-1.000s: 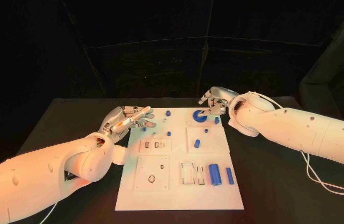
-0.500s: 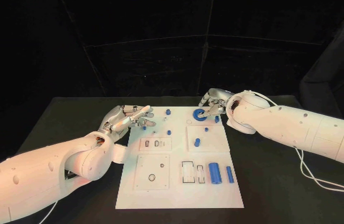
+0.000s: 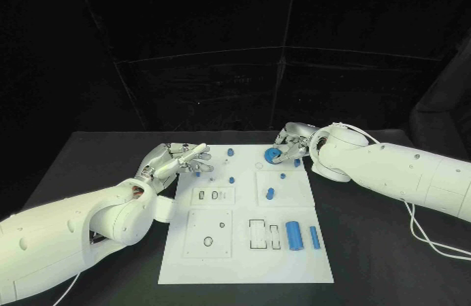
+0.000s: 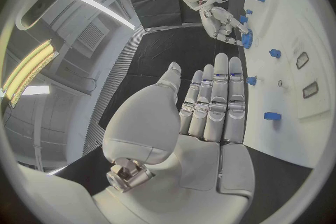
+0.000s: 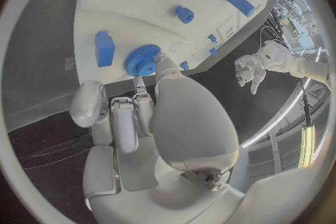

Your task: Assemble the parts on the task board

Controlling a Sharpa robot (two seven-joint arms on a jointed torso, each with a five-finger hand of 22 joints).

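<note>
The white task board (image 3: 246,265) lies in the middle of the black table. At its far right corner my right hand (image 3: 295,139) pinches a blue gear (image 3: 271,156) between thumb and fingers; the right wrist view shows the fingertips on the gear (image 5: 143,60), beside a blue block (image 5: 105,47). Whether the gear is lifted off the board I cannot tell. My left hand (image 3: 179,159) hovers over the board's far left corner, fingers stretched out flat and holding nothing (image 4: 210,106). The left wrist view shows the right hand (image 4: 223,21) with the gear (image 4: 246,39).
Loose blue parts lie on the board: a thick cylinder (image 3: 293,235) and a slim bar (image 3: 314,238) at the near right, a peg (image 3: 270,195) mid-board, small studs (image 3: 231,180) near the left hand. Recessed slots (image 3: 257,236) sit beside the cylinder.
My right hand has closed slightly around the gear, which has stayed about where it was. The left hand has barely moved.
</note>
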